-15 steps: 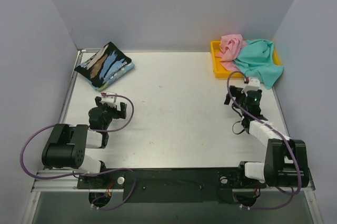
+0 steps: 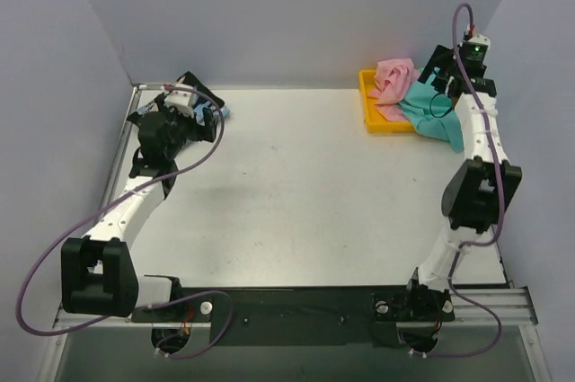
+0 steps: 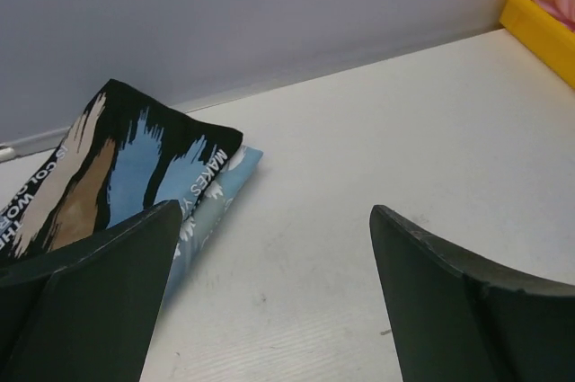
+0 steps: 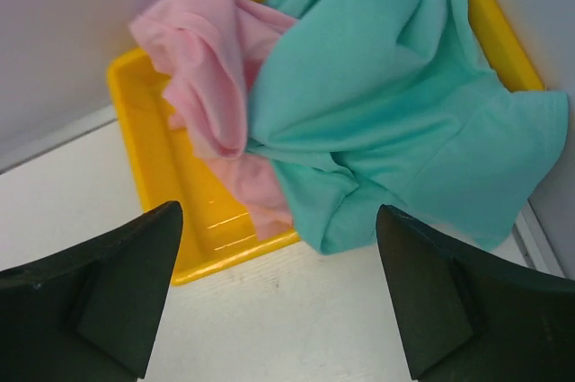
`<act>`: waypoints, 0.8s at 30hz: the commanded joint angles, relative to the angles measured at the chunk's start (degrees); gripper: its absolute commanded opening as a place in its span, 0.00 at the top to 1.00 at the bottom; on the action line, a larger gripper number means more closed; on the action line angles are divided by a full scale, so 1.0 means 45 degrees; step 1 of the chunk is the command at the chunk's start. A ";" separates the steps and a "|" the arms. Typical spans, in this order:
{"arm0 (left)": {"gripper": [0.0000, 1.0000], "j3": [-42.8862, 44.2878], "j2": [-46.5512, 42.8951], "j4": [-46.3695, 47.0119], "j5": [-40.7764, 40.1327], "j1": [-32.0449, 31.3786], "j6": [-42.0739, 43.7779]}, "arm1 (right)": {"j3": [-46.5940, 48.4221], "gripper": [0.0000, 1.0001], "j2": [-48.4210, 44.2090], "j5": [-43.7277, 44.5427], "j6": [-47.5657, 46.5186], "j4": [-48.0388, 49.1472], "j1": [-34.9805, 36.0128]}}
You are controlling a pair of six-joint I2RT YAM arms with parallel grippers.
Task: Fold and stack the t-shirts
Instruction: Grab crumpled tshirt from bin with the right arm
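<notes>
The black t-shirt with blue, tan and white streaks (image 3: 117, 162) lies folded at the far left by the back wall. In the top view only its edge (image 2: 220, 113) shows, under my left gripper (image 2: 184, 121). That gripper (image 3: 274, 220) is open and empty, high over the table, with its left finger at the shirt's right edge. The pink t-shirt (image 4: 216, 67) and the teal-green t-shirt (image 4: 386, 103) lie crumpled in the yellow tray (image 4: 153, 157), the teal one spilling over its front and right rim. My right gripper (image 4: 278, 220) is open and empty above the tray's front rim (image 2: 440, 76).
The yellow tray (image 2: 377, 117) sits in the far right corner against the back wall, and its corner shows in the left wrist view (image 3: 539, 18). Grey walls close in the back and both sides. The table (image 2: 305, 184) is white with raised metal edges.
Both arms have reached from near the front to the back. The left gripper moved over the streaked shirt, the right gripper to the tray.
</notes>
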 commanded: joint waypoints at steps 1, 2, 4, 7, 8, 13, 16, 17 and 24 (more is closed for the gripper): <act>0.03 0.1063 0.0383 -0.3781 0.0825 -0.0665 0.0077 | 0.4025 0.18 0.3823 0.1695 0.0318 -0.3665 -0.0024; 0.03 0.1238 0.0461 -0.4112 0.1021 -0.0744 0.0078 | 0.4870 0.18 0.4893 0.1623 0.0181 -0.3844 -0.0024; 0.03 0.1453 0.0695 -0.4485 0.1744 -0.0901 0.0272 | 0.6593 0.20 0.6461 0.0809 -0.0033 -0.4002 -0.0024; 0.03 0.1552 0.0950 -0.4487 0.1746 -0.1057 0.0409 | 0.8292 0.22 0.8121 0.0626 0.0024 -0.3983 -0.0005; 0.03 0.1630 0.1086 -0.4487 0.1707 -0.1058 0.0429 | 0.8413 0.23 0.8339 0.0703 0.0062 -0.3983 -0.0005; 0.03 0.2059 0.1399 -0.4740 0.1453 -0.1058 0.0800 | 0.7868 0.42 0.8751 0.0958 -0.0267 -0.3983 0.0074; 0.03 0.2371 0.1672 -0.4896 0.1530 -0.1058 0.0917 | 0.7634 0.82 0.8596 0.0958 -0.0250 -0.4002 0.0074; 0.03 0.2450 0.1692 -0.4936 0.1627 -0.1058 0.0917 | 0.7614 0.92 0.8383 0.0919 -0.0076 -0.4002 0.0054; 0.03 0.2685 0.1693 -0.4799 0.2272 -0.1058 0.1190 | 0.7535 1.00 0.6449 0.1153 -0.0464 -0.3535 -0.0024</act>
